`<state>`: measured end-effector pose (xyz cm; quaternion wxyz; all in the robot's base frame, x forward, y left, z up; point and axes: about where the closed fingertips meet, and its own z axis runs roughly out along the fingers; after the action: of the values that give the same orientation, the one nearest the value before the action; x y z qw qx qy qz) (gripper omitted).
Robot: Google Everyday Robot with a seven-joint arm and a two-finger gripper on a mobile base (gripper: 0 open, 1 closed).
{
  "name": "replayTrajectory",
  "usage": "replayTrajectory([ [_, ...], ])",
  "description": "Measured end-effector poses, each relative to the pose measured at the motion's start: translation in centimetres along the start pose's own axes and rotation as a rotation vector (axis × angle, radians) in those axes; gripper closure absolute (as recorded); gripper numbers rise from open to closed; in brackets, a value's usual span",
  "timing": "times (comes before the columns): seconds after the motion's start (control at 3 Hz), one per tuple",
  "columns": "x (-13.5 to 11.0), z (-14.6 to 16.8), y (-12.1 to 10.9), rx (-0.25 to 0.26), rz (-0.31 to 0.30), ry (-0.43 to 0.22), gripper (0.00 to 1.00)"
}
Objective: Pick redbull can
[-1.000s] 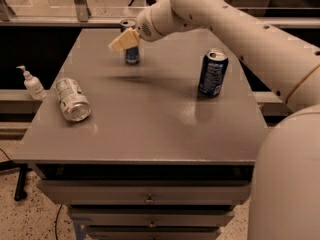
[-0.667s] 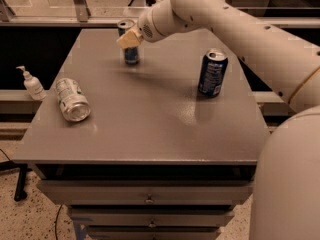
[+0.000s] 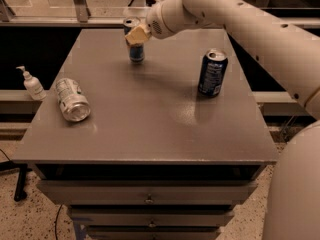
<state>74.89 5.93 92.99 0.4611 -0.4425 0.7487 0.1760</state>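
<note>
The redbull can (image 3: 135, 51) is slim, silver and blue, and is upright at the back middle of the grey table (image 3: 150, 129). Its silver top shows above my gripper (image 3: 137, 34). The gripper reaches in from the right on the white arm (image 3: 240, 14) and sits right at the can's upper half, covering part of it. The can's lower half shows below the gripper, with its shadow on the table beneath it. I cannot tell whether the can is touching the table.
A wider dark blue can (image 3: 212, 73) stands upright at the right of the table. A silver-white can with green print (image 3: 72, 100) lies on its side at the left. A pump bottle (image 3: 32, 84) stands on a ledge left of the table. Drawers (image 3: 149, 200) sit under the tabletop.
The gripper has closed in from the can's left onto its upper half. The can's top now shows above the gripper. The other cans have not moved.
</note>
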Motion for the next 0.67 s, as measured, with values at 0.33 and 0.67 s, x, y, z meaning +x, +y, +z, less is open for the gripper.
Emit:
replayTrajectory([
  [0.33,-1.3,-2.8,0.0,-0.013,-0.009,-0.034,1.00],
  [0.67,-2.4,-6.9,0.7,-0.078,0.002,-0.103,1.00],
])
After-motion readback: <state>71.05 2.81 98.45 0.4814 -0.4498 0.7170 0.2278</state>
